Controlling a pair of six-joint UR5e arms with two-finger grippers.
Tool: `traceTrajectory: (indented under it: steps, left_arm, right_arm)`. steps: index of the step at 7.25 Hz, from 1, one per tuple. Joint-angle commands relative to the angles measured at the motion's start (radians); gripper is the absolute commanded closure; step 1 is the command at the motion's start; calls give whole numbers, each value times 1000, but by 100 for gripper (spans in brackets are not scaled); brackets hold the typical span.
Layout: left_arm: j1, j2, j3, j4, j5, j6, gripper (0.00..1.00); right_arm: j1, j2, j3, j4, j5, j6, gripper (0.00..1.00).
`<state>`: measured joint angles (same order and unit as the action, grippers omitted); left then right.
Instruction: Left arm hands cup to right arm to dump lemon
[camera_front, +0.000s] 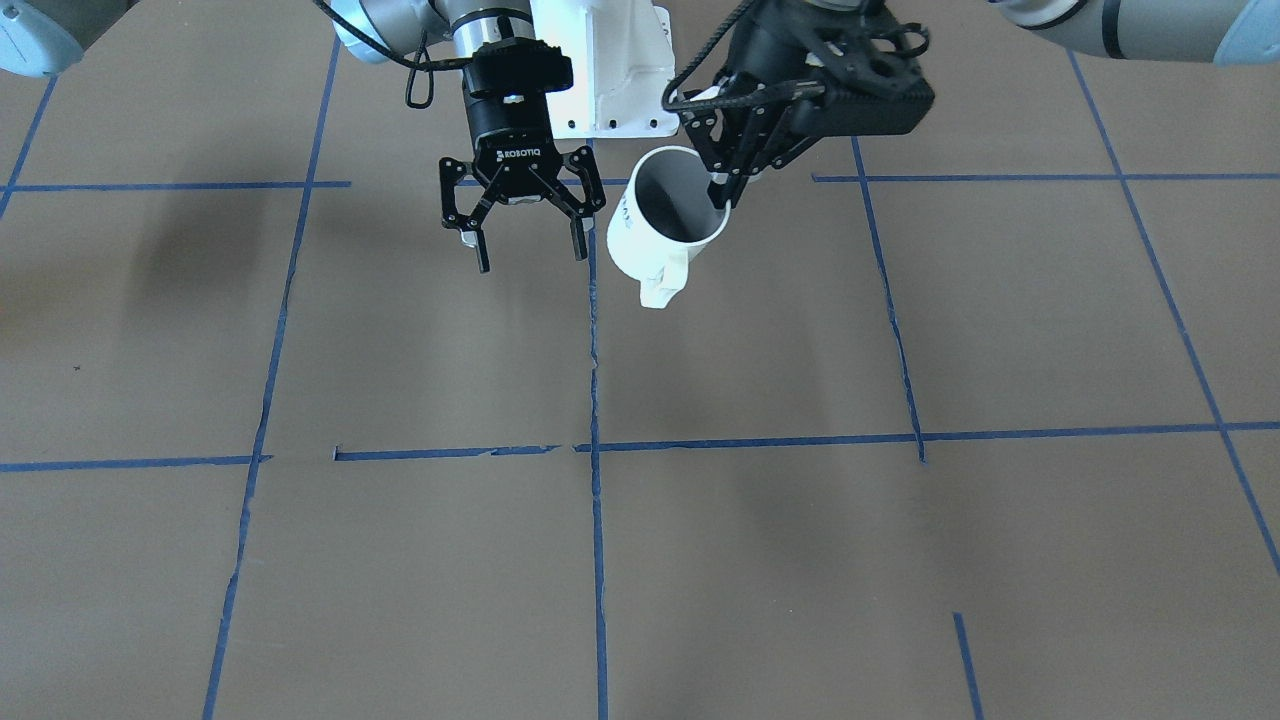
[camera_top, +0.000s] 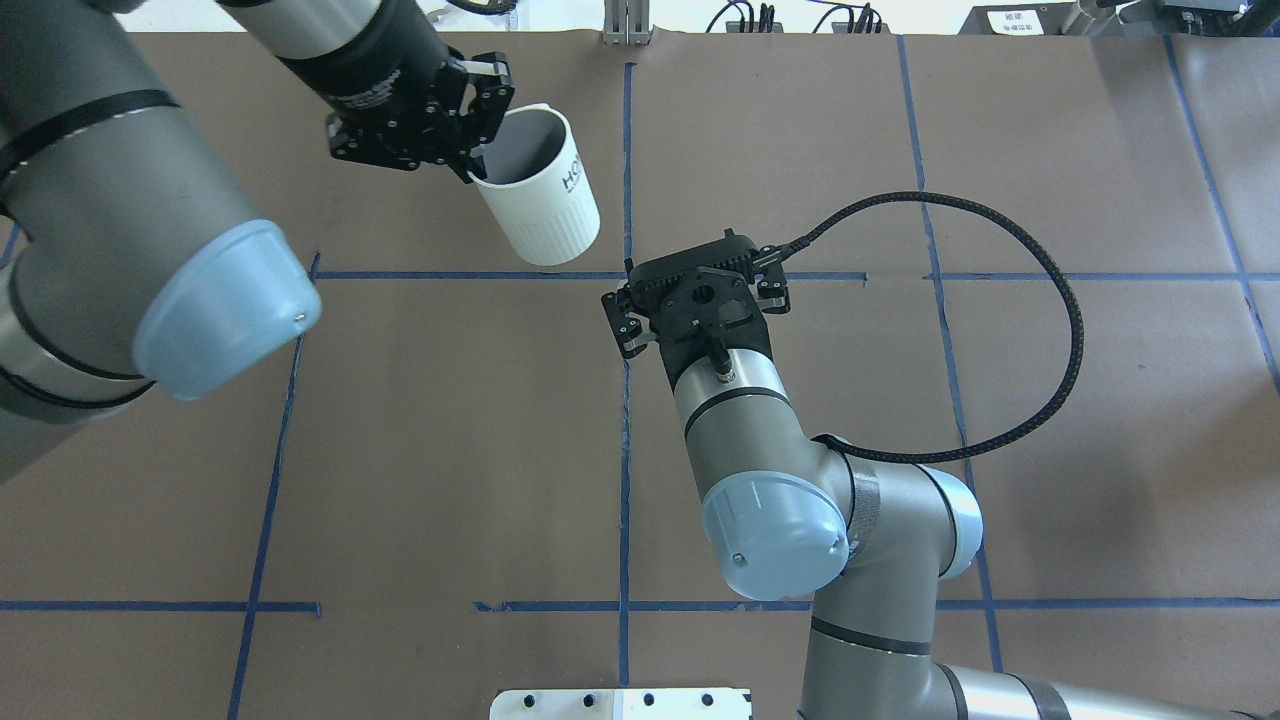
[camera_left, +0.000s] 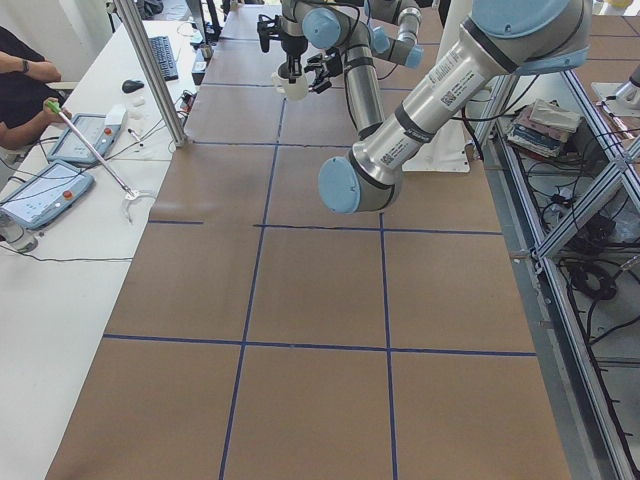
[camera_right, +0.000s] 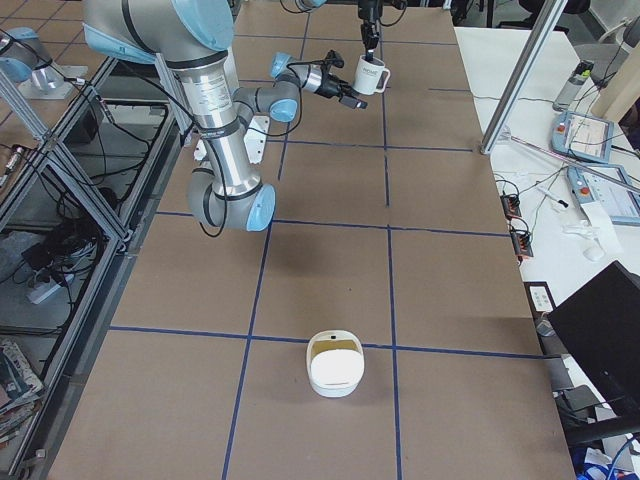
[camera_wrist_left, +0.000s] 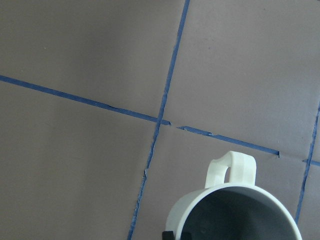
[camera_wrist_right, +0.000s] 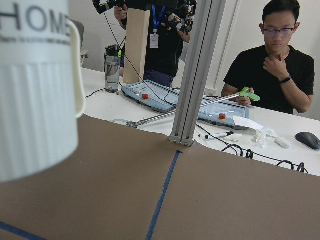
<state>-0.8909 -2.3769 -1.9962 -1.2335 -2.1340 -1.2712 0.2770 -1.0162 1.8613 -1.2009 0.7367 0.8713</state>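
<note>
White ribbed cup (camera_front: 650, 250), lettered HOME, tilted in the air, rim pinched by left gripper (camera_front: 722, 190)

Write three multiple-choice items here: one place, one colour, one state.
1. Relative to the table, the cup is: A. standing on it B. held above it by the left gripper C. lying on it
2. The tape lines are: A. blue B. red C. yellow
3. On the right gripper, the jaws are: A. shut on the cup B. shut on nothing C. open
1 B: the left gripper pinches its rim in mid-air. 2 A: blue strips cross the brown surface. 3 C: they stand spread, clear of the cup.
</note>
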Motion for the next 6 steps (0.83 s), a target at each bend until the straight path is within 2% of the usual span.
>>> traceTrajectory:
  steps: [1,3,5,6]
  left_arm:
    - [-63,156,-79,-4,-4,181,100]
    - [-75,334,-101,-88,-4,321,100]
    - [-80,537,-87,-330,-4,381,100]
    - [-91,624,-87,-383,-4,447,100]
  right_arm:
    - [37,1,5,1,79,-5,0]
    - [106,-5,31,1,188,-5,0]
    - [221,-66,64,0,359,-6,0]
    - [275,-94,70,1,438,-6,0]
